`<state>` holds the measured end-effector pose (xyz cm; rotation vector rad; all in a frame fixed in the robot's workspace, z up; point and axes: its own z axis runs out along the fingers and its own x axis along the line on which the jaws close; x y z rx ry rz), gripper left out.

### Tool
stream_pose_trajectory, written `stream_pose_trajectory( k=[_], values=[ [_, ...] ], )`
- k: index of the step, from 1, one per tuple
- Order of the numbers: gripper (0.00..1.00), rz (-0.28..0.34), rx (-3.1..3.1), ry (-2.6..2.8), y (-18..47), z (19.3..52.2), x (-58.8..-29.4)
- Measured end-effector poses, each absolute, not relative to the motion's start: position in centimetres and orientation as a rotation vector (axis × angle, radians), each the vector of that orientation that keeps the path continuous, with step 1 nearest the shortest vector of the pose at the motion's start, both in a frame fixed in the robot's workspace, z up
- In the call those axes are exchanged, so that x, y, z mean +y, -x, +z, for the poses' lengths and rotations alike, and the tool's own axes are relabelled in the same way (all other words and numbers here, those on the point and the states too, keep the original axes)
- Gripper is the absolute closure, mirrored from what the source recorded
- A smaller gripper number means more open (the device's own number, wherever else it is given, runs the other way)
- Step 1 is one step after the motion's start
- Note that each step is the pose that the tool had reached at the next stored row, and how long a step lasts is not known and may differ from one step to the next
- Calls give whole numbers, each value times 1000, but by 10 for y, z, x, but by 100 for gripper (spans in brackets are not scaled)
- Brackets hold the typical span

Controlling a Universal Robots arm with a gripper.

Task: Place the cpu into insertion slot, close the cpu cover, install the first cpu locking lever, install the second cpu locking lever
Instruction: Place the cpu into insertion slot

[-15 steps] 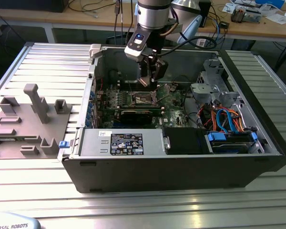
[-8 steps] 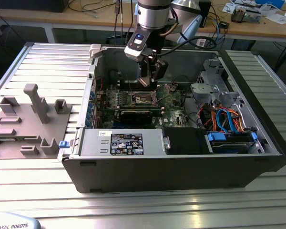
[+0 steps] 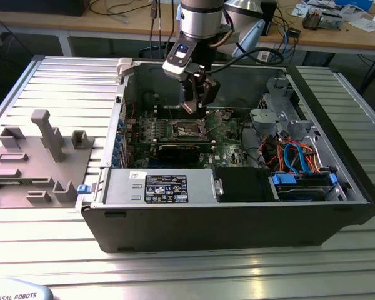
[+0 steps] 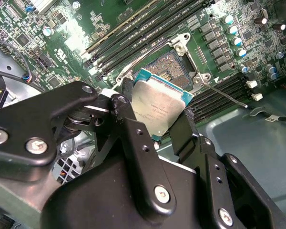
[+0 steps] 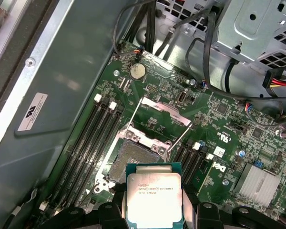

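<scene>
My gripper (image 4: 156,120) is shut on the cpu (image 4: 159,102), a flat square chip with a dull silver top, pinched by its edges between two black fingers (image 4: 129,125). In the first wrist view the cpu (image 5: 153,195) hangs just off one side of the insertion slot (image 5: 133,160), above it and apart. The slot is a dark square socket in the green board. The cpu cover (image 5: 165,113) stands swung open beyond the slot, with thin wire levers raised beside it. In the exterior view the gripper (image 3: 197,105) hovers inside the open computer case, over the slot (image 3: 189,130).
Long memory slots (image 5: 93,138) flank the socket. A black card (image 3: 178,150) lies along the board's near side, with a power supply (image 3: 156,187) in front. Drive cage (image 3: 287,115) and cables (image 3: 297,156) fill the exterior view's right. A grey fixture (image 3: 34,156) sits outside, left.
</scene>
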<state>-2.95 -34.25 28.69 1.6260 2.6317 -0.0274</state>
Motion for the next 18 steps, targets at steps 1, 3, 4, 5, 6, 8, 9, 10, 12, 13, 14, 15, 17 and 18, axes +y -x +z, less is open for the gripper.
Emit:
stream_pose_trajectory(
  k=[1,3,4,5,6,8,9,10,12,13,14,15,17,18],
  values=[
    [45,-27,2631,-1627,29,287,-342],
    [45,-28,2630,-1629,30,287,-342],
    [45,-28,2629,-1630,29,287,-342],
    [45,-28,2629,-1631,29,287,-342],
    [45,-28,2628,-1632,30,287,-342],
    [45,-28,2627,-1633,30,287,-342],
    [45,-28,2627,-1634,29,287,-342],
    [45,-28,2626,-1635,30,287,-342],
    [45,-28,2626,-1636,29,287,-342],
    [45,-28,2625,-1637,30,287,-342],
    [45,-28,2625,-1637,30,287,-342],
    [45,-28,2624,-1638,30,286,-342],
    [45,-28,2624,-1639,30,286,-342],
    [45,-28,2623,-1641,29,286,-342]
  ],
)
